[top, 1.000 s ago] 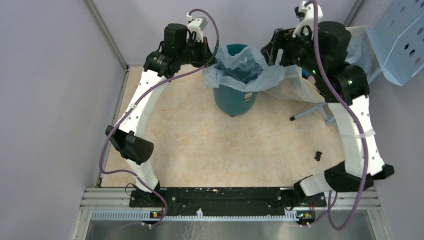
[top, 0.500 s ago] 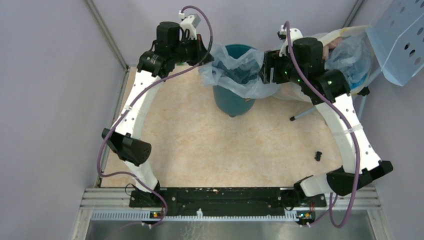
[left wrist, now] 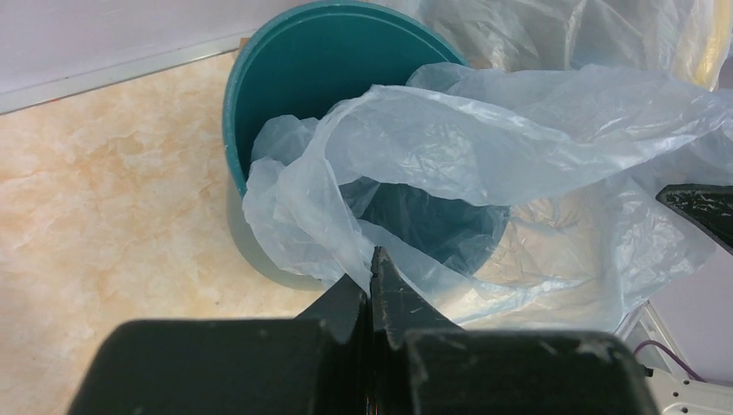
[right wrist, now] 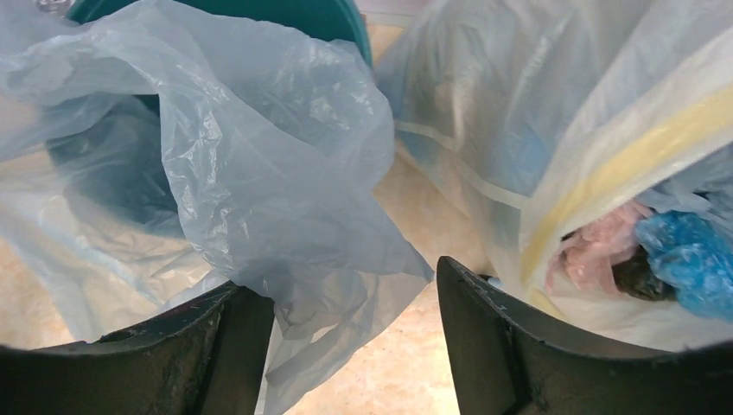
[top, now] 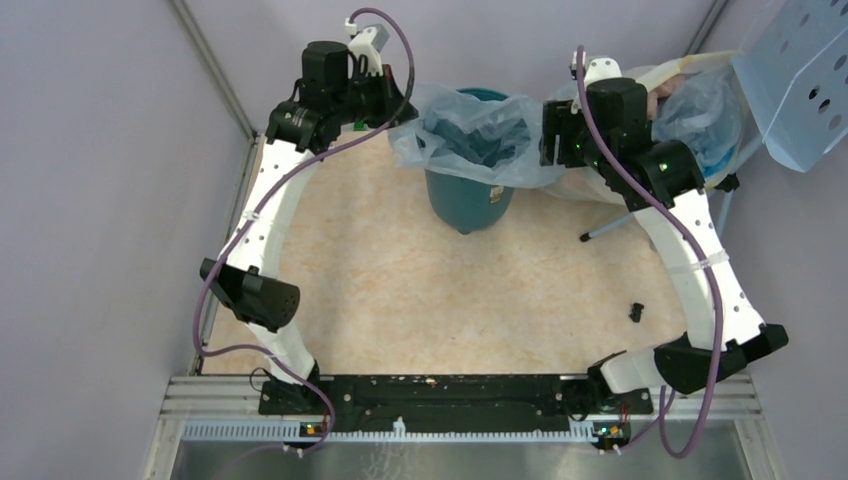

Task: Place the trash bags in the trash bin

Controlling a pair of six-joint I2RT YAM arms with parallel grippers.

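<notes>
**Bag spread over the bin mouth, not yet seated inside**

Location: the thin, crinkly, translucent pale-blue plastic bag (top: 478, 128) lies across the open top of the round, tapered dark-teal plastic bin (top: 467, 198), which stands at the far side of the beige marbled tabletop (top: 400, 290). The middle of the bag sags into the bin. Its edges spill over the rim on the left, near and right sides.

Left hand (left wrist: 372, 275): closed, fingers pressed together, with the bag's left edge pinched at the tips as far as the wrist view shows.

Right hand (right wrist: 349, 290): fingers spread wide apart and gripping nothing. Loose film hangs between them and drapes over one finger. The big yellowish translucent sack (right wrist: 605, 112), stuffed with blue and pink bags, sits just to the right of it.

Assessment: the step in hand is getting the film down inside the bin, and I judge it roughly halfway done.

Recommendations:
- Carry the pinched left edge inward over the rim and lower it before letting go.
- Close the right hand on pale-blue film only, keeping clear of the sack.
- Push down gently, since the bin looks light enough to tip.
</notes>
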